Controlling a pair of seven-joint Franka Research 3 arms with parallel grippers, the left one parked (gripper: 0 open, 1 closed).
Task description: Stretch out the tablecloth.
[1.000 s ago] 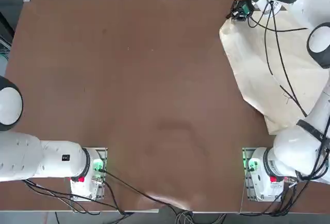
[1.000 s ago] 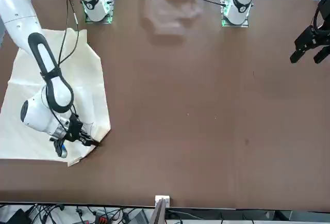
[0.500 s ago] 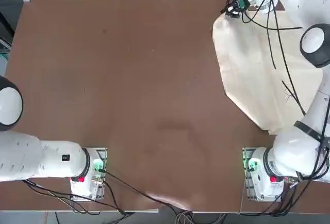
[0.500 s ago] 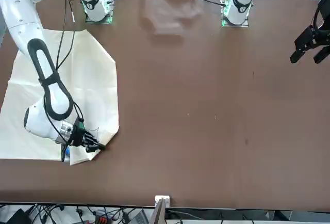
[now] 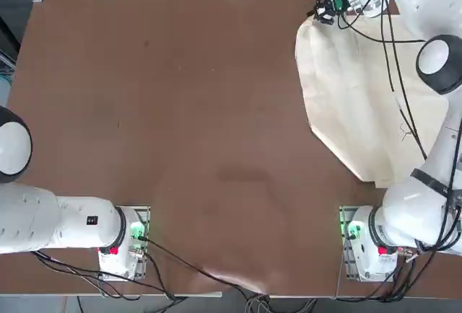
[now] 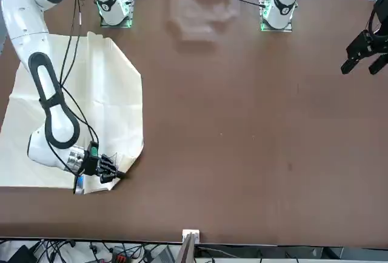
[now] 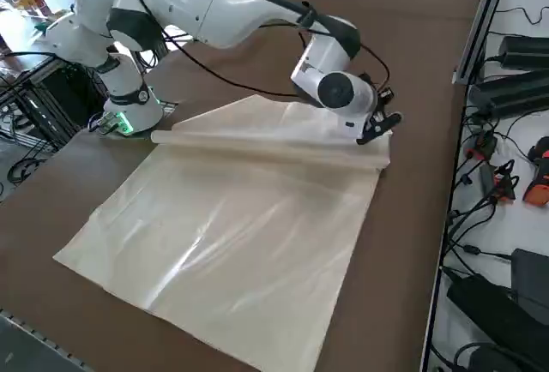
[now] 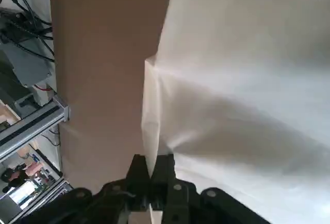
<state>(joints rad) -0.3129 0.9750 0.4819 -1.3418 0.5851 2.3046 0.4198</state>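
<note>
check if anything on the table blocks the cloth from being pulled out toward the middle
Nothing visible does. The right end effector is shut on a corner of the tablecloth at the far edge of the table, and the brown surface beside the cloth, toward the middle, shows no objects.

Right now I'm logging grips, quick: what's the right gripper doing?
Right gripper: fingers shut on a corner of the tablecloth, at the table's far edge.

A brown table [image 5: 180, 111] fills the view, with cables [image 7: 480, 175] and black boxes [image 7: 523, 51] beside it.
</note>
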